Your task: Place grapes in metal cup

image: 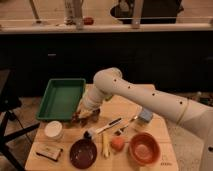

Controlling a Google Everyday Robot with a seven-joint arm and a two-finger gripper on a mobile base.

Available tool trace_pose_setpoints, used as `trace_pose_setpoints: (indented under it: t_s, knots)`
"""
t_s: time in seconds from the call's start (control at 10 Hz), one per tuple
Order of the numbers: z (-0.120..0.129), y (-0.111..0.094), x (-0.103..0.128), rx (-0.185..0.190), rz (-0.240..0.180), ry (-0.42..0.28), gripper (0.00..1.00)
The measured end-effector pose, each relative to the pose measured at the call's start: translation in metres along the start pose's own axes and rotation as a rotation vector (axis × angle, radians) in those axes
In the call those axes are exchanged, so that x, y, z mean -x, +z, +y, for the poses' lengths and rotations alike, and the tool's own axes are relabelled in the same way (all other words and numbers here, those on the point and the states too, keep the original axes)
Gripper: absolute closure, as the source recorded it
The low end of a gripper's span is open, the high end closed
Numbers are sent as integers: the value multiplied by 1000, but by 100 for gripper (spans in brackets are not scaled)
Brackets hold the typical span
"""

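My gripper (pixel 85 114) hangs from the white arm (pixel 150 100) that reaches in from the right. It is well above the wooden table (pixel 155 127), just off the front right corner of the green tray (pixel 60 97). A dark brownish shape sits right at the gripper's tip. I cannot tell whether that shape is the grapes, the metal cup, or both. Neither shows clearly anywhere else.
A white round container (pixel 53 130) stands front left, with a small brown packet (pixel 50 151) below it. A dark maroon bowl (pixel 82 152), a yellow stick (pixel 105 145), an orange block (pixel 117 143) and an orange-red bowl (pixel 145 148) line the front. A brush (pixel 102 129), a fork (pixel 127 127) and a grey-blue cube (pixel 145 116) lie mid-table.
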Motion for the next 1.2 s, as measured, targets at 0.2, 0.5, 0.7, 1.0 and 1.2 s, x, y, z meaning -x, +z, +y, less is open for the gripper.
trace_pose_setpoints:
  t_s: [0.2,0.5,0.7,1.0,1.2]
  knots:
    - [-6,-5,-6,-22,13,20,98]
    - [-14,-11,-17,-53,-9,54,98]
    - [-18,-16,-28,-80,-54,82,98]
    - [-28,-18,-38,-112,-127,106,98]
    - [-34,-18,-41,-117,-146,109,98]
